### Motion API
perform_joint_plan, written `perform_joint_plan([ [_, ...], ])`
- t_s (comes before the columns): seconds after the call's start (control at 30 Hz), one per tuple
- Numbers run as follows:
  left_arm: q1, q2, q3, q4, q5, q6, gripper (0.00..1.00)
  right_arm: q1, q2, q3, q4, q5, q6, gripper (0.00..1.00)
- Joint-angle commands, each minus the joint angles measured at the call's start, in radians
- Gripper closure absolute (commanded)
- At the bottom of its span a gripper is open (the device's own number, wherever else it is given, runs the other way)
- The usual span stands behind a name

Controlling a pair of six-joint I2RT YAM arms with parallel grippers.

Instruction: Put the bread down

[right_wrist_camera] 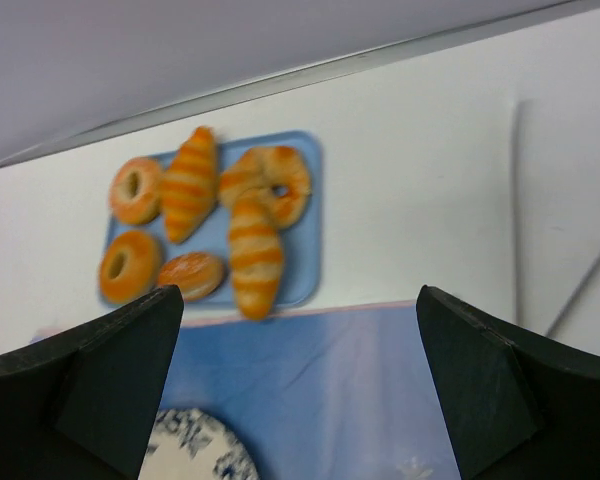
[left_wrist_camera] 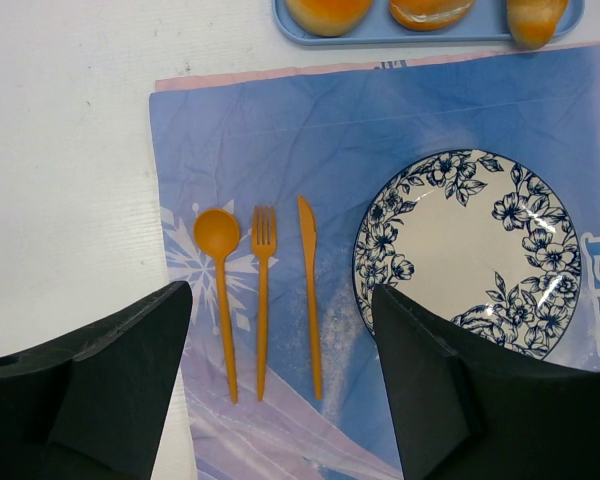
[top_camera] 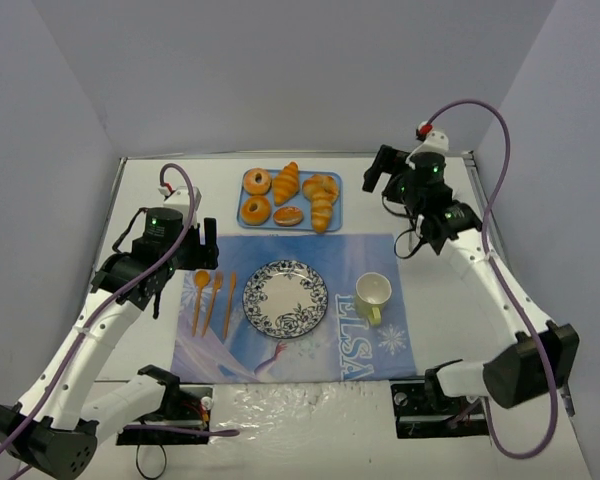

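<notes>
The right gripper (right_wrist_camera: 297, 300) hangs with its jaws spread wide and nothing between them, above the far right part of the table (top_camera: 160, 190) and looking down toward the blue tray (top_camera: 335, 190). The left gripper (left_wrist_camera: 280, 295) is likewise agape and empty, poised over the orange spoon (left_wrist_camera: 218, 236), fork (left_wrist_camera: 264, 232) and knife (left_wrist_camera: 307, 225).

The bread (top_camera: 290, 195) all lies on the tray at the far side: two ring donuts, an oval bun, and ridged croissant-like rolls. None has reached the patterned plate (top_camera: 285, 298), so the step in hand looks to be the first reach and pick.

To do it well, the right arm would likely choose the long roll (right_wrist_camera: 255, 255) at the tray's near edge — it is closest to that gripper and has free space on its near side. The jaws should straddle its narrow width, across the ridges, and come down squarely. Its neighbour, the curved roll (right_wrist_camera: 275, 180), touches it, so a skewed descent could nudge both. A gentle squeeze should do, since pastry of this kind probably dents easily.

The surface is a white tabletop with a crinkled blue placemat (top_camera: 370, 255) carrying the plate, the cutlery and a pale yellow cup (top_camera: 372, 295) — the cup stands just right of the plate and is worth avoiding on the carry. Plain grey walls close in the back and sides.
</notes>
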Motion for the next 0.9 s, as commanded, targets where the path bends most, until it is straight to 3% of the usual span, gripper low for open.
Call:
perform_joint_plan([
  [0.0,-0.008,-0.001,0.03,0.037,0.023,-0.005,0.31,-0.139,0.166,0.124,-0.033,0.002,-0.048,0.0],
  [0.17,-0.011,-0.005,0.03,0.04,0.028,-0.005,0.31,-0.199,0.309,0.184,-0.041,0.11,-0.064,0.0],
  [0.37,-0.012,-0.015,0.031,0.04,0.031,-0.002,0.31,-0.272,0.483,0.195,-0.036,0.106,-0.048,0.0],
  [0.87,-0.012,-0.009,0.03,0.039,0.026,-0.002,0.31,-0.305,0.607,0.134,0.006,0.179,-0.061,0.0],
])
